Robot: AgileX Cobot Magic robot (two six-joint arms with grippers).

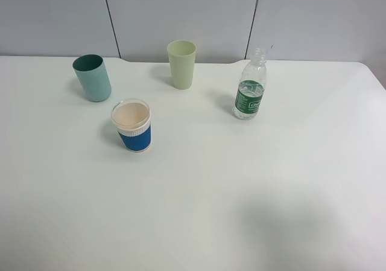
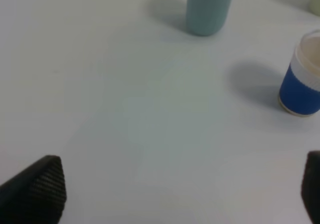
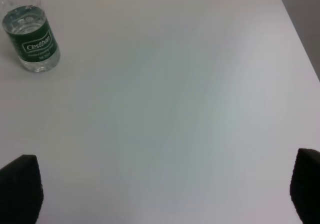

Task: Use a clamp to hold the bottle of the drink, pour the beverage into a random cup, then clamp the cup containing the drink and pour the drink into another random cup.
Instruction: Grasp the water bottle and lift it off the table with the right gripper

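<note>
A white table (image 1: 241, 192) runs up to grey wall panels, and from where I stand neither arm reaches into the overhead view. The bottle of the drink (image 1: 249, 87) stands upright at about one o'clock from the table's middle, well apart from the blue-sleeved cup (image 1: 132, 126) at ten o'clock and the pale yellow-green tumbler (image 1: 181, 64) at twelve. A teal tumbler (image 1: 92, 78) stands off at ten o'clock, farther out. The bottle is clear plastic with a dark green label in white print (I can make out no cap on the neck), with colourless liquid showing around the label. The right gripper (image 3: 162, 194) has its jaws spread wide with nothing between them, and so does the left gripper (image 2: 177, 194). Reaching for the bottle looks like the first job. I'd close on the labelled body, squarely and gently, and keep it upright.
</note>
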